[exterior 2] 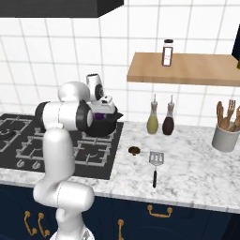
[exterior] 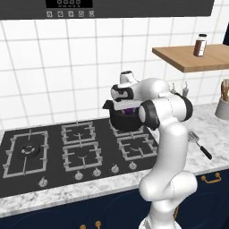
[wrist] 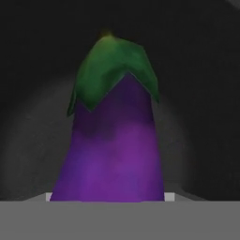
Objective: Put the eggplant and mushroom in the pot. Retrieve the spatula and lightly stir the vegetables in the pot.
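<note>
Grey iron grates cover the stove [exterior: 67, 152] on my left, and the matte-black pot [exterior: 123, 120] sits on the burner at the stove's 2 o'clock corner, partly behind my arm's elbow. My gripper [exterior: 127, 108] hangs right over the pot's mouth, and a sliver of purple shows beneath the hand in both base views. In the hand view the eggplant [wrist: 112, 140] stands close before the lens, green cap toward 12 o'clock, purple body widening toward 6, with the dark inner wall of the pot [wrist: 206, 93] behind it. My fingers grip the eggplant's base from both sides, but I cannot tell whether the eggplant touches the pot floor.

Moving right onto the marble counter [exterior 2: 197, 168], the mushroom [exterior 2: 135, 150] lies just off the stove's right edge, at about 4 o'clock from the pot. Beside it, toward 4 o'clock again, the spatula [exterior 2: 155, 166] lies flat, its slotted head toward the wall and its black handle pointing at the counter's front edge. Two bottles [exterior 2: 161, 121], one olive and one dark, stand by the tiles at 12 o'clock from the spatula. Above them a wooden shelf [exterior 2: 187, 68] carries a brown jar [exterior 2: 167, 52]. Far right, a grey cup [exterior 2: 224, 137] holds light wooden utensils.
</note>
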{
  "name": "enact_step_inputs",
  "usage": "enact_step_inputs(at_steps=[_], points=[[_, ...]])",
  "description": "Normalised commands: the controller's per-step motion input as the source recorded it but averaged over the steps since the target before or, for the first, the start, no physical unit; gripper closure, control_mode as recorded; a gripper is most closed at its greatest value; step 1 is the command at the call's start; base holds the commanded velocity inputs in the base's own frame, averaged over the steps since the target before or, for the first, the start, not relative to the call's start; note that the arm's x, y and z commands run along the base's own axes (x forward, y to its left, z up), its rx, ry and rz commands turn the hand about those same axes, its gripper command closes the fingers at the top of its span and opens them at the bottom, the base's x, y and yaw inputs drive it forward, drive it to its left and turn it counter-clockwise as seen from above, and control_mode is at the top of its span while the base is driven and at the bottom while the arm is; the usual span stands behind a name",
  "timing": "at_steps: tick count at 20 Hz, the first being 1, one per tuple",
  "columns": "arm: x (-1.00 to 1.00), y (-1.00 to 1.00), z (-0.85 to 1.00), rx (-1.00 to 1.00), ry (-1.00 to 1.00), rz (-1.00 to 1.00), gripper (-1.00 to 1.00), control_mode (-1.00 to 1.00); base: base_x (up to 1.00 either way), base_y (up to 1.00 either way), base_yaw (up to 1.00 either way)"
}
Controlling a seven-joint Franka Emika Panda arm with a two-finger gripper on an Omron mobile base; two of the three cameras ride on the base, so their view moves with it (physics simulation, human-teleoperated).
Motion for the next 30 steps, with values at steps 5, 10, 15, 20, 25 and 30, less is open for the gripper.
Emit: enact_step_inputs(at_steps=[5,10,15,20,25,30], points=[[0.03,0.02,-0.09,0.00,-0.02,0.00,-1.00,-1.00,0.00,0.00,0.00],[-0.10,0.00,0.10,0.00,-0.13,0.00,-1.00,-1.00,0.00,0.00,0.00],[-0.25,0.00,0.47,0.00,-0.03,0.00,-1.00,-1.00,0.00,0.00,0.00],[-0.18,-0.15,0.60,0.01,-0.20,0.00,-1.00,-1.00,0.00,0.00,0.00],[-0.73,-0.68,0.29,0.00,-0.07,0.00,-1.00,-1.00,0.00,0.00,0.00],[-0.75,-0.57,-0.14,0.00,0.04,0.00,-1.00,-1.00,0.00,0.00,0.00]])
